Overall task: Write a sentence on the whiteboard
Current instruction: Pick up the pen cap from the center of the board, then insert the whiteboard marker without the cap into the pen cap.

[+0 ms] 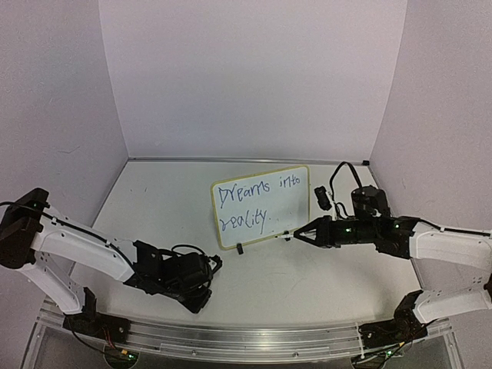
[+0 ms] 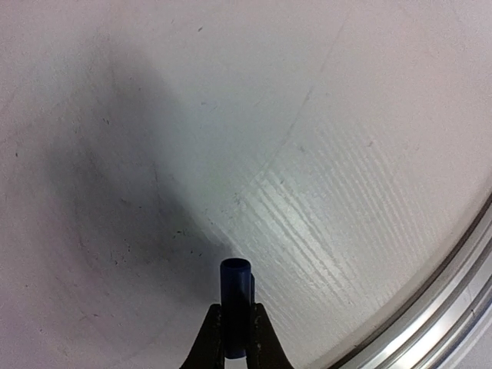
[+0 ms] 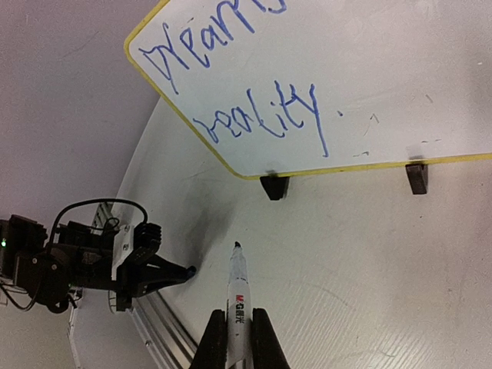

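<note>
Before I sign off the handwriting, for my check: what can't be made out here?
Right wrist: sentence, top line cut by the upper edge.
Left wrist: blue cap, lower end hidden inside left gripper.
Top external: marker too small inside right gripper.

whiteboard point(image 1: 286, 212) on table point(image 1: 307, 269), marker point(image 3: 237, 296) before it

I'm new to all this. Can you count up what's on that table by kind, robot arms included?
robot arms: 2 (left arm, right arm)
whiteboard: 1
marker: 1, held in the right end effector
blue cap: 1, held in the left end effector
Total: 5
</note>
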{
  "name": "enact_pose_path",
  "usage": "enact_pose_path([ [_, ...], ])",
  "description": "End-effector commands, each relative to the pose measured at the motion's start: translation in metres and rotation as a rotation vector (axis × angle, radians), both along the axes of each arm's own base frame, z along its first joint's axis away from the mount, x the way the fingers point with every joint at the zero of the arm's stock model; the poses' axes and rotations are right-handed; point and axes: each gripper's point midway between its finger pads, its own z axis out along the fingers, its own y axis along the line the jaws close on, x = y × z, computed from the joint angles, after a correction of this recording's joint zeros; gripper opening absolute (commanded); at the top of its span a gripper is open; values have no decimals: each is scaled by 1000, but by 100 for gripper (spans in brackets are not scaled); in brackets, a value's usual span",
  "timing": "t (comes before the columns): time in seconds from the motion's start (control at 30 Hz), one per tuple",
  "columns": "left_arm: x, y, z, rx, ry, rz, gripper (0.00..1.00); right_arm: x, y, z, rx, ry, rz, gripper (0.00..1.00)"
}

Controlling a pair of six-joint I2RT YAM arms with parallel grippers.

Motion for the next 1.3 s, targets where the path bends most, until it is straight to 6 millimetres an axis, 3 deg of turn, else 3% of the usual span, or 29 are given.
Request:
enact_pose_path([
  [0.0,15,-33,54,-184,-131,-60,0,-28,31,20,107,84,268,0],
  [0.13,5,-56,84,-337,-147,-170,0,-38,43,21,143,170,377,0],
  [0.37,-16,-68,99,-441,-90,-275,0,-47,56,16,157,259,464,0],
  [0.8,-23,-71,101,-481,-76,-309,0,-65,86,-7,110,323,558,0],
  [1.27,-24,-73,100,-492,-70,-316,0,-73,92,-23,92,368,595,0],
])
